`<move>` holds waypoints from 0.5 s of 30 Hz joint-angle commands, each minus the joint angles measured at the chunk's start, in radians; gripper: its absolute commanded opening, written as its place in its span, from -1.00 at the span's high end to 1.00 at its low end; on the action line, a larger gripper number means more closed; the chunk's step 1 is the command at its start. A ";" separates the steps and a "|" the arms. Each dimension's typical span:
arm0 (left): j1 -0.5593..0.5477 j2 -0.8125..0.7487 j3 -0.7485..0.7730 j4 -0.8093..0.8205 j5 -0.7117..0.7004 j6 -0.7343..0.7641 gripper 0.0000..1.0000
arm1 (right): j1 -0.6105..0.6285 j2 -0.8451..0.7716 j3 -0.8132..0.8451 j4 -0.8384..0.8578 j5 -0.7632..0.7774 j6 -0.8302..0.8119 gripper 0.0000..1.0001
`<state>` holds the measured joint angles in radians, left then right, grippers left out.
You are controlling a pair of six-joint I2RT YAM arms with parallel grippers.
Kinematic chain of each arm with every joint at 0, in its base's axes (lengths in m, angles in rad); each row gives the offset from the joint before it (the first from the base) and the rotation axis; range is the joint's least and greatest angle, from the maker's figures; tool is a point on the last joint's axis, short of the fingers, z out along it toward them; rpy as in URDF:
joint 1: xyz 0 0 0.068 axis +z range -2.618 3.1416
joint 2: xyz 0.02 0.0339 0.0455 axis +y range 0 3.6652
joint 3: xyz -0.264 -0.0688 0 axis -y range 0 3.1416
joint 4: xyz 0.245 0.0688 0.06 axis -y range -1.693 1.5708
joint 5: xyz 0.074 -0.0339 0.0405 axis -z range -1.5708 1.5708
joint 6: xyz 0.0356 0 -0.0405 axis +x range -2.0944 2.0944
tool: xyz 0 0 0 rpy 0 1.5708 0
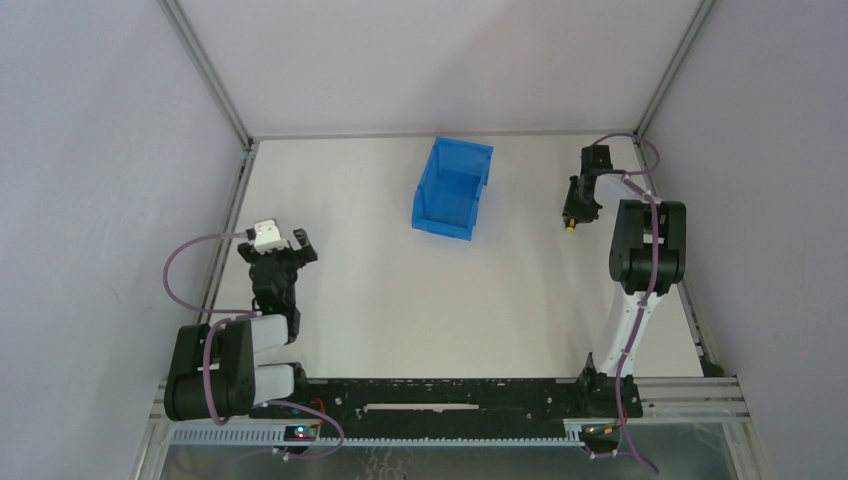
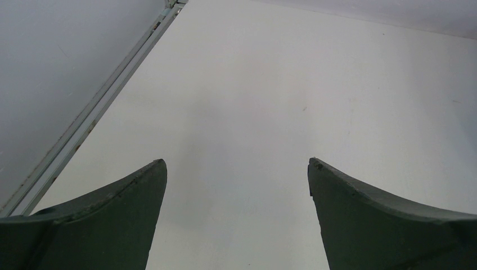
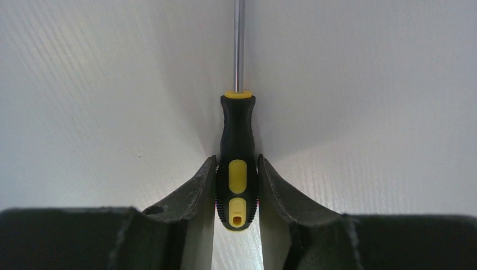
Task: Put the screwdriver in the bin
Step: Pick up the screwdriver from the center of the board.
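Note:
The screwdriver [image 3: 237,140] has a black handle with yellow inlays and a thin metal shaft running up out of the right wrist view. My right gripper [image 3: 237,160] is shut on the handle, one finger pressed against each side. In the top view the right gripper [image 1: 574,215] sits low at the far right of the table, with the screwdriver's yellow end [image 1: 569,229] just showing below it. The blue bin [image 1: 453,187] stands apart to its left, at the middle back. My left gripper [image 1: 289,245] is open over bare table at the left, its jaws wide with nothing between them [image 2: 237,164].
A metal frame rail [image 2: 95,112] runs along the table's left edge, close to the left gripper. Grey walls enclose the table on three sides. Cables loop off both arms. The right arm's elbow [image 1: 648,245] stands near the right wall.

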<state>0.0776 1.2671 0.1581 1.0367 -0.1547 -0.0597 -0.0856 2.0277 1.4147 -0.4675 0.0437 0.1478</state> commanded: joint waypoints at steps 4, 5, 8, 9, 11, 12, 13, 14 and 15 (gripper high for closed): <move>-0.007 -0.008 0.029 0.029 -0.015 0.024 -1.00 | -0.005 -0.095 0.028 -0.059 0.022 0.000 0.52; -0.007 -0.008 0.029 0.029 -0.015 0.024 -1.00 | -0.005 -0.111 0.030 -0.067 0.020 0.000 0.53; -0.007 -0.008 0.030 0.029 -0.014 0.023 -1.00 | -0.005 -0.160 0.045 -0.098 0.018 0.000 0.56; -0.007 -0.008 0.029 0.029 -0.015 0.024 -1.00 | -0.004 -0.178 0.051 -0.111 0.015 0.001 0.57; -0.007 -0.008 0.029 0.029 -0.015 0.023 -1.00 | -0.003 -0.212 0.066 -0.136 0.008 0.002 0.57; -0.007 -0.008 0.030 0.029 -0.014 0.023 -1.00 | -0.003 -0.229 0.073 -0.149 0.008 0.002 0.57; -0.007 -0.008 0.030 0.029 -0.014 0.023 -1.00 | -0.003 -0.247 0.082 -0.162 0.007 0.002 0.57; -0.007 -0.008 0.030 0.029 -0.014 0.023 -1.00 | -0.002 -0.270 0.098 -0.183 0.007 0.003 0.57; -0.007 -0.008 0.029 0.029 -0.015 0.023 -1.00 | -0.002 -0.280 0.108 -0.194 0.008 0.003 0.57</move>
<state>0.0769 1.2671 0.1581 1.0367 -0.1547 -0.0597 -0.0856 1.8565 1.4433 -0.6048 0.0498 0.1474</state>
